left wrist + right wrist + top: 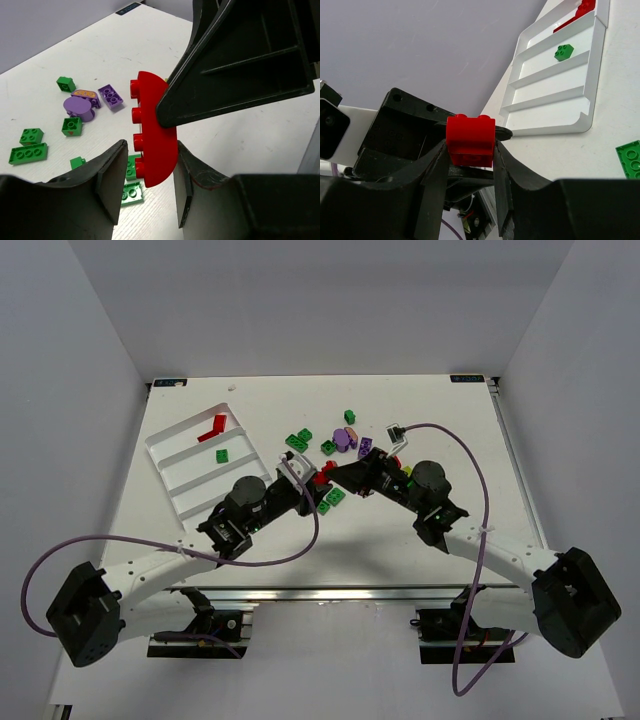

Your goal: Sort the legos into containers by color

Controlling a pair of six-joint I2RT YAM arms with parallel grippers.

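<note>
Red brick (155, 145) over the counter (240, 135), left fingers (112, 175) still open around it and right fingers (437, 172) clamped on it, loose legos (29, 154) beyond

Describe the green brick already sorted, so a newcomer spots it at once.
The white tray lies on the left side of the table. Its farthest compartment holds red bricks; the next holds one small green brick. It is the only green piece inside the tray; all other green bricks lie loose on the table.

On your white counter (250, 400) you have the tray (200, 490) on the left and, to its right, loose green bricks (297, 441) and purple bricks (343, 439) scattered mid-counter.
</note>
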